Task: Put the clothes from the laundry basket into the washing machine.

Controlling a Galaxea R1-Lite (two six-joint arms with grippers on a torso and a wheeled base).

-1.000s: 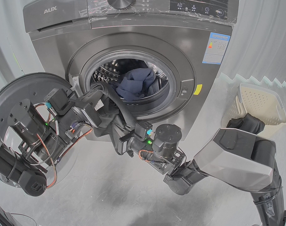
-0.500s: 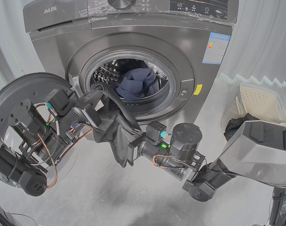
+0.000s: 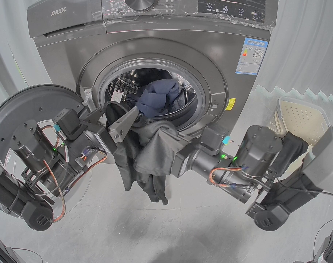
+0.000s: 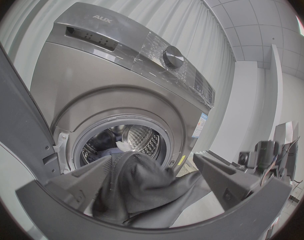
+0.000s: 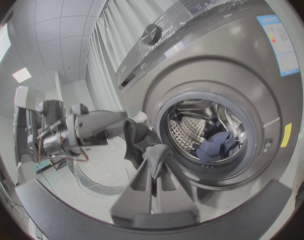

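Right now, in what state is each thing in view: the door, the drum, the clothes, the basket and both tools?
Washing machine door: open.
Drum: holds a navy garment.
Grey garment: hanging outside the drum mouth, between both tools.
Left tool: open, grey garment draped over it.
Right tool: shut on the grey garment.
Laundry basket: holds one dark garment.

Grey garment (image 3: 152, 154) at open washer (image 3: 148, 37) mouth, navy clothes (image 3: 157, 97) in drum (image 3: 124, 83), blk item (image 3: 291, 147) in basket (image 3: 305, 117)
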